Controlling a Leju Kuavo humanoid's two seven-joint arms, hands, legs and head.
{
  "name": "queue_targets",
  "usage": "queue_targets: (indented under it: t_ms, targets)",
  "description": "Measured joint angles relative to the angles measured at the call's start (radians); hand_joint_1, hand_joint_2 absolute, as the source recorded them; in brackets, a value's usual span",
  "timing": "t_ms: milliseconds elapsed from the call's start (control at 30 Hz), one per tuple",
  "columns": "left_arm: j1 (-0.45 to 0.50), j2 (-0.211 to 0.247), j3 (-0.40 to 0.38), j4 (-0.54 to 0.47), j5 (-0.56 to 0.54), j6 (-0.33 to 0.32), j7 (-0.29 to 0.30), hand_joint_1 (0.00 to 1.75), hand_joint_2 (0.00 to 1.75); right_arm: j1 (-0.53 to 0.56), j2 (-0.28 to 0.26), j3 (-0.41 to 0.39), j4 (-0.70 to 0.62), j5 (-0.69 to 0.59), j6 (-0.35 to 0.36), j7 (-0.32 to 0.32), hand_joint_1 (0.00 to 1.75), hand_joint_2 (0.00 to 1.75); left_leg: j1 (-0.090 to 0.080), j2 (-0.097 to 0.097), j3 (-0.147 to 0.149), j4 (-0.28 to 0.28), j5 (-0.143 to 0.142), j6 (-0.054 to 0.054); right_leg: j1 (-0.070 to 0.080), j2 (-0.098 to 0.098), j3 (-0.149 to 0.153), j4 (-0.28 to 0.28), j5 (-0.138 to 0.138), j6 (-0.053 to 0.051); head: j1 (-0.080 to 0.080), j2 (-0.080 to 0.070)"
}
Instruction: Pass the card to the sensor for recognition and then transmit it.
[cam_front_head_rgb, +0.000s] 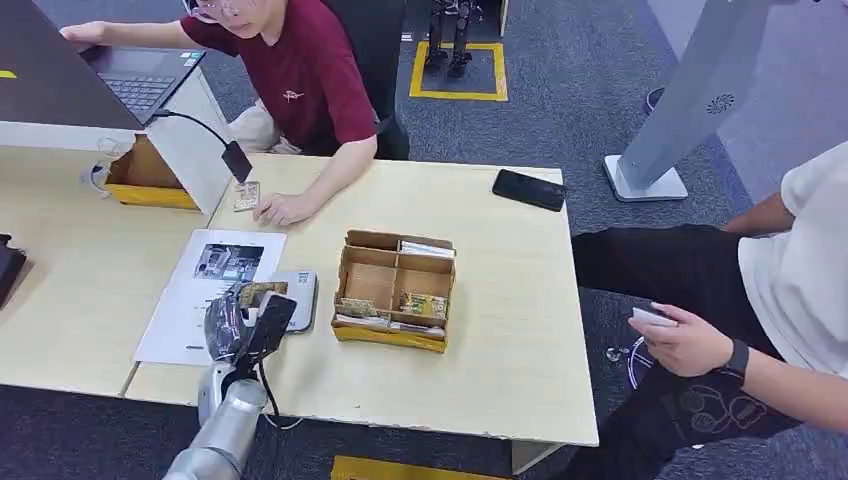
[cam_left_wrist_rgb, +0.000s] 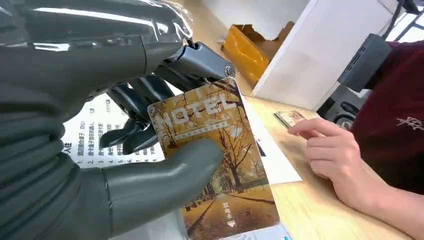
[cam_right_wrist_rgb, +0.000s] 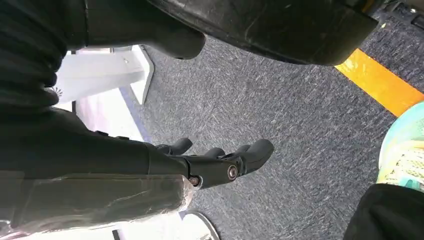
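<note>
Here the left hand (cam_left_wrist_rgb: 125, 150) pinches the hotel card (cam_left_wrist_rgb: 215, 160) over the sensor (cam_front_head_rgb: 296, 297) near the table's (cam_front_head_rgb: 500, 350) front edge.
Held only between thumb and fingers, the card could slip or tilt and misread; the right hand (cam_right_wrist_rgb: 210, 160) hangs slack, holding nothing.

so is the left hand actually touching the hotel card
Touching. The left wrist view shows the left hand holding the hotel card: the thumb presses across its printed face, with the dark fingers behind it.

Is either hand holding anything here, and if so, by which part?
The left hand holds a hotel card, thumb pressed across its printed face and dark fingers behind its upper part. The right hand holds nothing, fingers apart above the carpet.
</note>
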Motion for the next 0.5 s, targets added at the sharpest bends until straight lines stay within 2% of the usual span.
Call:
queue_targets:
  t_ms: [500]
  targets:
    - [-0.004, -0.035, 0.056, 0.012, -0.145, 0.008, 0.013, 1.75, 1.75, -0.001, 0.000, 0.000, 0.000, 0.000, 0.003, 0.000, 0.00, 1.75, 0.000, -0.001, 0.001, 0.000, 0.000, 0.000, 0.000, -0.001, 0.001, 0.000, 0.000, 0.000, 0.000, 0.000]
